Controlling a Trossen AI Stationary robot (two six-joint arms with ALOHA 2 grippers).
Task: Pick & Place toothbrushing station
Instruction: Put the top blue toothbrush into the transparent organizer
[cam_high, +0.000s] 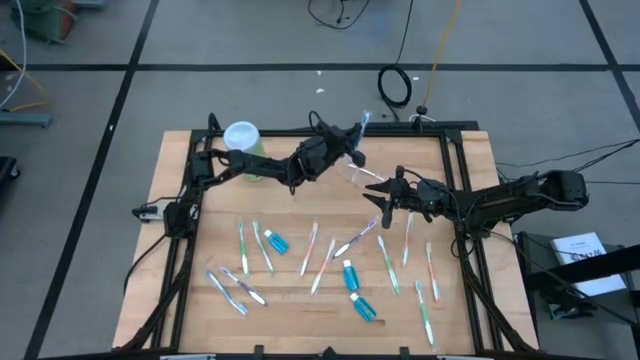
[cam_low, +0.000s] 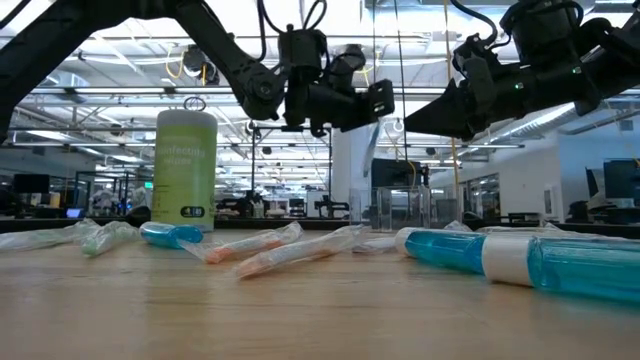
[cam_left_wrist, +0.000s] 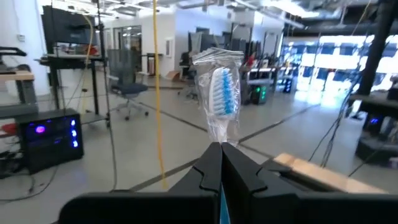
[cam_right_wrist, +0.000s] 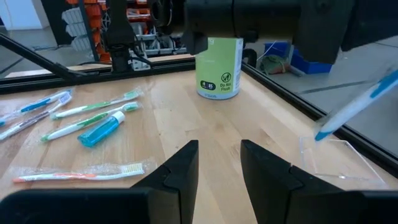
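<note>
Wood planks top the counter (cam_high: 300, 300), ringed by grey floor. Upper left of the high frame holds a green canister (cam_high: 242, 138). Upper centre, the left gripper (cam_high: 352, 133) clamps a wrapped toothbrush (cam_left_wrist: 222, 93) above the clear cup (cam_high: 362, 176). The right gripper (cam_high: 385, 190) hangs released beside it. Other toothbrushes (cam_high: 310, 247) and small blue bottles litter the lower half.

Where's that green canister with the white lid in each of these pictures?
High view: canister at upper left, white lid showing.
Low view: standing at left.
Left wrist view: not in it.
Right wrist view: ahead, upright.
Shared landmark: clear cup, in all but the left wrist view.
</note>
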